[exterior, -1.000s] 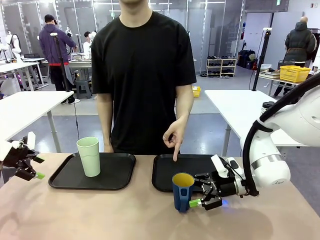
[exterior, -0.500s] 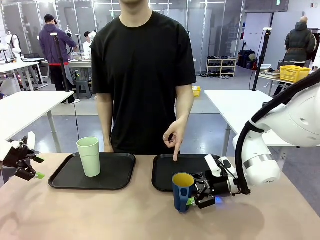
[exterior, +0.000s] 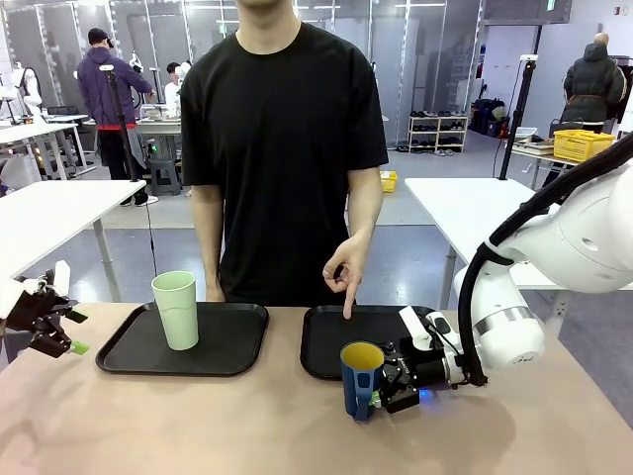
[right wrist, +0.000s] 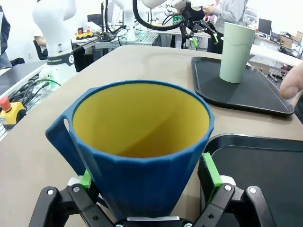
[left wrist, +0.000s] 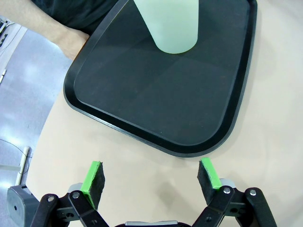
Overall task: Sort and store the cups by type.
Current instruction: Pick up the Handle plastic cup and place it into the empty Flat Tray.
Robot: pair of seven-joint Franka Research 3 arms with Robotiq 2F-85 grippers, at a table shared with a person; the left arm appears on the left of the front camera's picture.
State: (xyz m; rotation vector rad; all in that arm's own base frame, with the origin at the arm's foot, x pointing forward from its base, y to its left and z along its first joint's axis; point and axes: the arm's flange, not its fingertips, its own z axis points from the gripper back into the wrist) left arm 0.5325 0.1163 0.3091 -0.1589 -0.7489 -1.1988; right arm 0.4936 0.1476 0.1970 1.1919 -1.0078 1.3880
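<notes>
The dark blue cup (exterior: pixel 362 378) with a handle and yellow inside stands upright on the table, just in front of the right black tray (exterior: pixel 321 346). My right gripper (exterior: pixel 374 388) reaches it from the right, open, one finger on each side. In the right wrist view the green pads (right wrist: pixel 209 172) sit close beside the blue cup (right wrist: pixel 142 142). The pale green tumbler (exterior: pixel 176 310) stands upright on the left black tray (exterior: pixel 227 341). My left gripper (exterior: pixel 78 332) hovers open at the table's left edge. In its wrist view the left gripper (left wrist: pixel 151 177) holds nothing.
A person stands at the far side and points a finger of one hand (exterior: pixel 343 272) down at the right tray's far edge. In the left wrist view the green tumbler (left wrist: pixel 173 23) sits at the far end of its tray (left wrist: pixel 156 94). Bare tabletop lies in front of both trays.
My right gripper has slid left until its fingers are on either side of the blue cup, and the jaws have narrowed slightly. The left arm, the tumbler and the pointing hand have not moved.
</notes>
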